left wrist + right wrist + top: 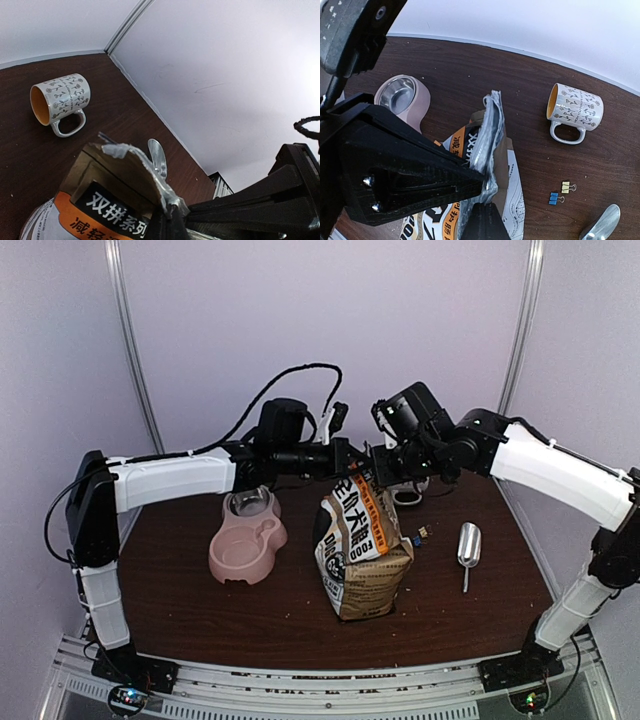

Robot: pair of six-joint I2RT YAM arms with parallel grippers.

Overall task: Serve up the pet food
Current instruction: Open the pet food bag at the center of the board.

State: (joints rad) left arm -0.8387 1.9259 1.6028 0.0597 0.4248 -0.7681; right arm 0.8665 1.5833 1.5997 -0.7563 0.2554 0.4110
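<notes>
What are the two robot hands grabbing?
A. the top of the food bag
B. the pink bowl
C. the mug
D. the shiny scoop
A: the left gripper and right gripper are both shut on the top edge of the bag, while the scoop and bowl sit untouched.

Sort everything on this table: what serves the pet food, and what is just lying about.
For the job: dog-food bag, pink double bowl, metal scoop.
Lying about: patterned mug, two binder clips.
</notes>
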